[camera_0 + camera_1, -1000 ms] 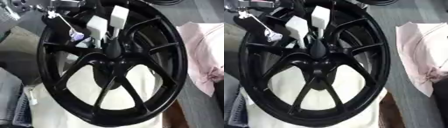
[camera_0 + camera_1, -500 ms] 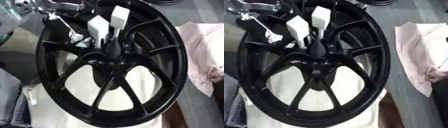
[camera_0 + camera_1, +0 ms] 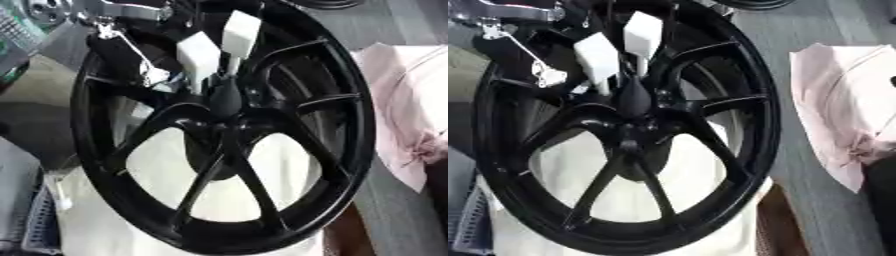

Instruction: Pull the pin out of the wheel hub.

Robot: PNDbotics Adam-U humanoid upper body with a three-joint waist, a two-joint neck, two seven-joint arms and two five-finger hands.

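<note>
Starting at your left hand [image 3: 199,55]: it comes in from the top-left corner, silver linkage and all, and its silver end sits over the upper left part of the wheel. I honestly can't tell whether it's closed on anything or just hovering there, the views don't show the contact. Well to the right of it is the dark tapered pin [image 3: 226,96], which looks to me like it's seated in the black wheel hub [image 3: 229,120]. The hub belongs to the big glossy black spoked alloy wheel [image 3: 354,130], which lies on a white sheet [image 3: 175,160] you can see through the spokes. Off to the right, well apart from the rim, there's a crumpled pale pink cloth [image 3: 407,115]. As for what's changed over the last second: the wheel has turned a little clockwise. The hand is in the same spot at the wheel's upper left and the pin hasn't risen at all; the small shift in the picture is the wheel turning. So my read is the pull hasn't really started yet. You'd want to get a hold on the pin before drawing it straight out along its axis.
</note>
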